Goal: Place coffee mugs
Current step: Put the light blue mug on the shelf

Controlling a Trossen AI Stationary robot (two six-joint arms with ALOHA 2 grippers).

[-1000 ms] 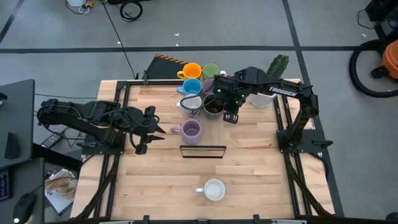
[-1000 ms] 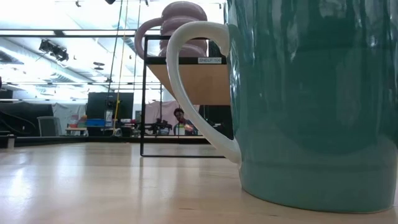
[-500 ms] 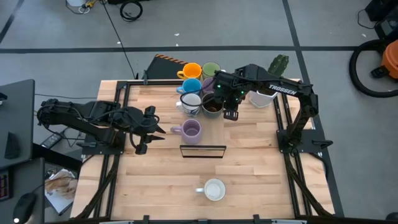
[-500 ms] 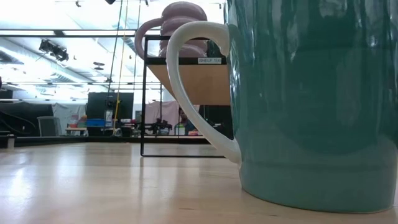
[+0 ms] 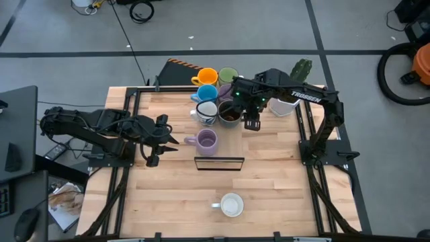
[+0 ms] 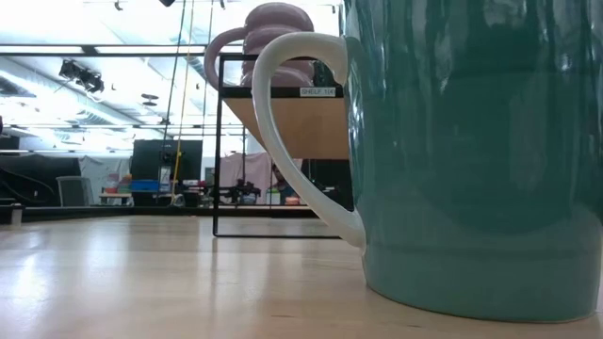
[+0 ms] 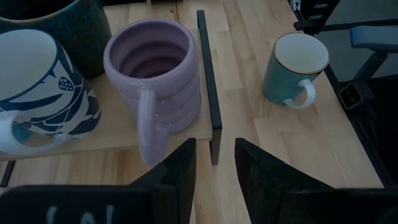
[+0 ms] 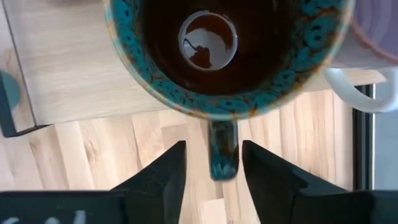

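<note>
The right gripper hangs over the back of the desk, its fingers spread on either side of the handle of the dark mug, which has a brown inside and a speckled teal rim. The handle sits in the gap between the two fingers; neither finger is seen pressing it.

That mug stands in a tight cluster. Touching or just beside it are a white patterned mug, a blue mug, an orange mug, a green mug and a purple mug largely hidden under the arm. They crowd the dark mug on its far and left sides. Behind the right arm and partly under it stands a white planter with a cactus.

Nearer the middle, a second purple mug, ribbed, rests on a low wooden shelf with a black frame. In the left wrist view it stands beside the patterned mug, close against the frame bar.

The left gripper waits at the left side, fingers apart and empty, pointing at the ribbed mug.

A white-lined teal mug stands alone near the front edge, well apart from the rest; it fills the low view.
</note>
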